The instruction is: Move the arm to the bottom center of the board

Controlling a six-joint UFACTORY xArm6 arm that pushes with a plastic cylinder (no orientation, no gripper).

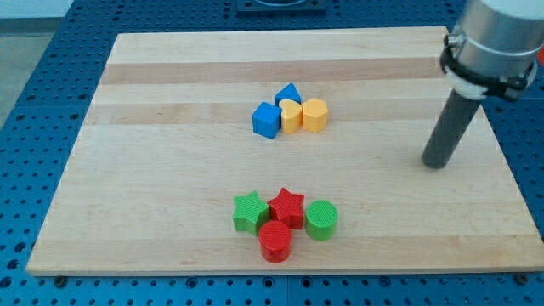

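My tip (436, 163) rests on the wooden board (170, 170) at the view's right, well clear of all blocks. Near the bottom middle sits a cluster: a green star (250, 212), a red star (287, 206), a green cylinder (321, 220) and a red cylinder (275, 241), touching one another. Higher up in the middle sits a second cluster: a blue cube (267, 120), a blue triangular block (288, 93), a yellow heart-like block (291, 116) and a yellow hexagonal block (314, 115). The tip is right of both clusters.
The board lies on a blue perforated table (34, 102). The arm's grey body (493, 38) hangs over the board's upper right corner. The board's right edge is close to the tip.
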